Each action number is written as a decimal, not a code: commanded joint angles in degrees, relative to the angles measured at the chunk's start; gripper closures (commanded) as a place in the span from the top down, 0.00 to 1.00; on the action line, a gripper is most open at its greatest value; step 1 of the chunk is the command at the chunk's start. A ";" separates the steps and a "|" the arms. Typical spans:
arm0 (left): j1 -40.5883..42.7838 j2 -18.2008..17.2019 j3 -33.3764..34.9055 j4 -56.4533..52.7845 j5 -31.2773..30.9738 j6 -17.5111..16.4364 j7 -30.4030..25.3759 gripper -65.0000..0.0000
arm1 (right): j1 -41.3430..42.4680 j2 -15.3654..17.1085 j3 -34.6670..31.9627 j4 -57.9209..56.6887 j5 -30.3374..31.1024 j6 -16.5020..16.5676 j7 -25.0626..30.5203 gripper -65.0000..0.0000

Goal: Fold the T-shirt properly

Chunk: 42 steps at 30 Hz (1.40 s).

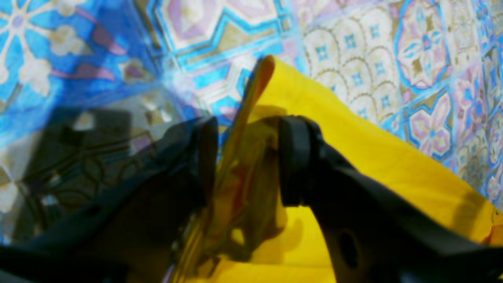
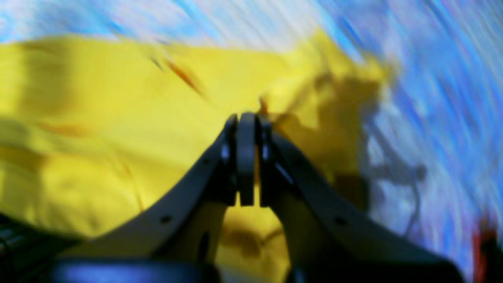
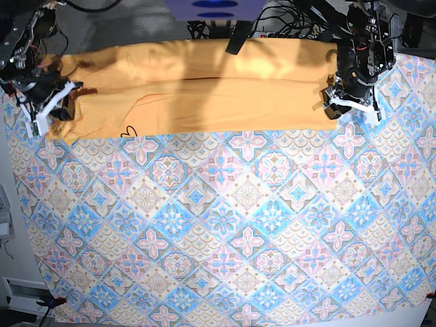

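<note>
Left claw [image 1: 245,157]: jaws part-open around a raised shirt [image 3: 204,95] edge, seemingly to grip.
Right claw [image 2: 246,118]: jaws together, nothing visibly held, over the opposite end.

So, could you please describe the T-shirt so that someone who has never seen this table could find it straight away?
Start from the tile-patterned cloth covering the table and look along its far edge. The T-shirt lies there as a long folded band between the two arms. It is the only plain yellow-orange fabric, against blue-pink tiles.
</note>
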<state>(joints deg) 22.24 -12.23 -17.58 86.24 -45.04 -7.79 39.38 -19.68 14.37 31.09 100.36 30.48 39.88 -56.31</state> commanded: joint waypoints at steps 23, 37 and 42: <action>-0.04 -0.65 -0.31 0.84 -0.46 -0.52 -0.83 0.38 | 4.08 -4.04 2.45 -9.41 -13.82 -0.10 13.90 0.26; 0.40 -3.55 -0.48 1.02 -4.77 -0.52 -0.30 0.40 | -2.25 -4.66 -14.34 2.63 -10.57 0.12 11.52 0.25; -0.13 -6.01 -0.66 0.75 -9.25 -0.52 7.09 0.40 | -1.99 -4.83 -19.97 2.19 -10.57 0.12 11.70 0.24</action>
<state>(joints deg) 22.17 -17.82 -18.28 86.24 -53.56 -7.57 46.37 -22.09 9.04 10.98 101.62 18.90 39.83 -45.89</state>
